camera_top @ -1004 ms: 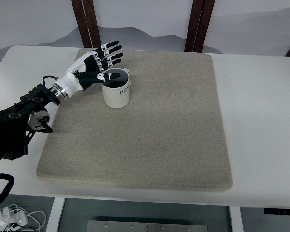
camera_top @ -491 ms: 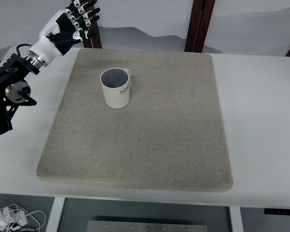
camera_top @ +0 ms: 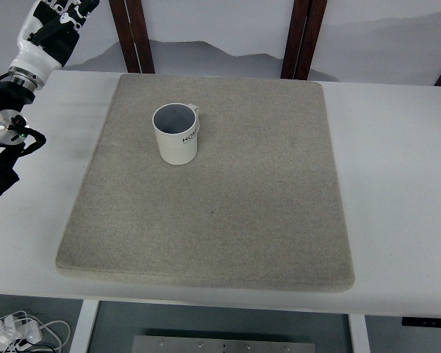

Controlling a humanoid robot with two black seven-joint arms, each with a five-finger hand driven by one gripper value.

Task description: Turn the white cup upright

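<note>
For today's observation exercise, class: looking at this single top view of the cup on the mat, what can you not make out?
- Left hand, top view: its fingers run off the top edge, so their pose is unknown.
- Right arm: nowhere in view.
- White cup: the print on its side is partly turned away and too small to read fully; its base is hidden by its own body.
- Mat: its underside and the table beneath are covered.

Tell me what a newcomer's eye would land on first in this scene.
First the white cup, standing upright with its mouth open to the camera, on the far left part of the grey mat that covers most of the white table. Next the left hand, raised at the picture's top left corner, well clear of the cup and holding nothing.
</note>
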